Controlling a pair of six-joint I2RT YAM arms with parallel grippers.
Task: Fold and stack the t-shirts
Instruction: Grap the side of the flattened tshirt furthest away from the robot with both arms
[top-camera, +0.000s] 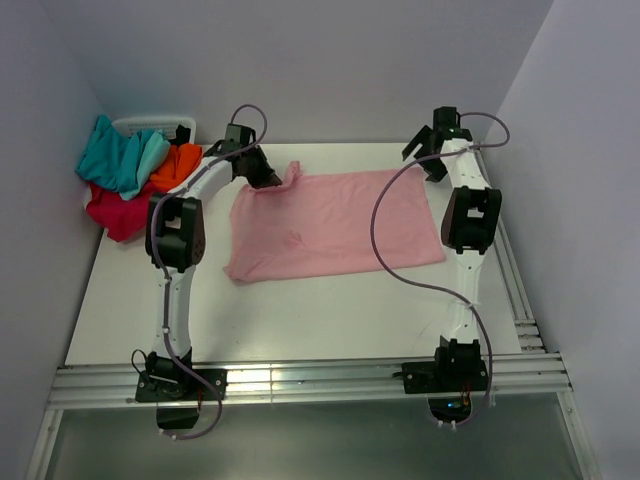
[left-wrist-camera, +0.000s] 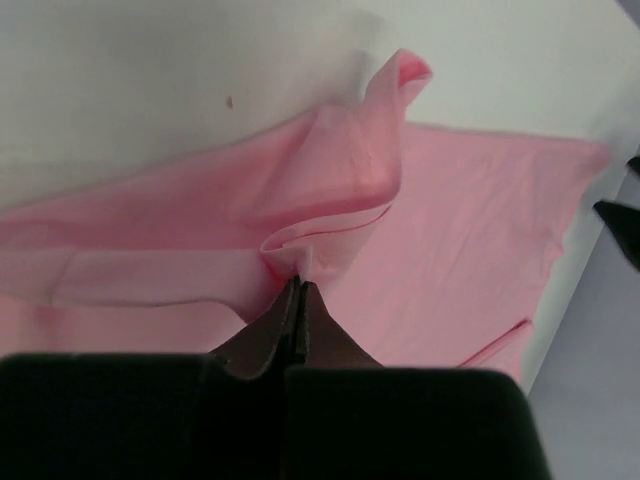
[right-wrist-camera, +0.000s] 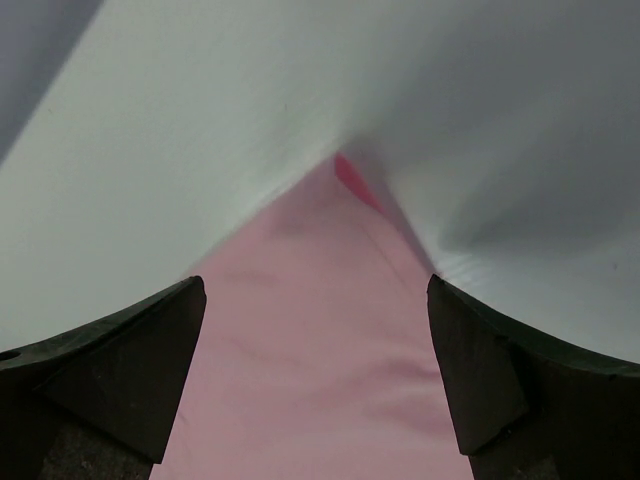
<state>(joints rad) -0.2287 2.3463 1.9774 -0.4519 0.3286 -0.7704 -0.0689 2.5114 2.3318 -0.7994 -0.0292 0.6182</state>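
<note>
A light pink t-shirt (top-camera: 335, 225) lies spread across the middle of the table. My left gripper (top-camera: 268, 172) is at its far left corner, shut on a raised fold of the pink cloth (left-wrist-camera: 330, 230); its tips (left-wrist-camera: 298, 286) pinch the fabric. My right gripper (top-camera: 425, 150) hovers over the shirt's far right corner, open, with the pink corner (right-wrist-camera: 320, 400) below and between its fingers (right-wrist-camera: 130, 360) and nothing gripped. Teal (top-camera: 120, 158), orange (top-camera: 176, 165) and crimson (top-camera: 115, 210) t-shirts are heaped at the far left.
A white basket (top-camera: 150, 126) stands behind the heap against the back wall. Walls close in on the left, the back and the right. A metal rail (top-camera: 300, 380) runs along the near table edge between the arm bases.
</note>
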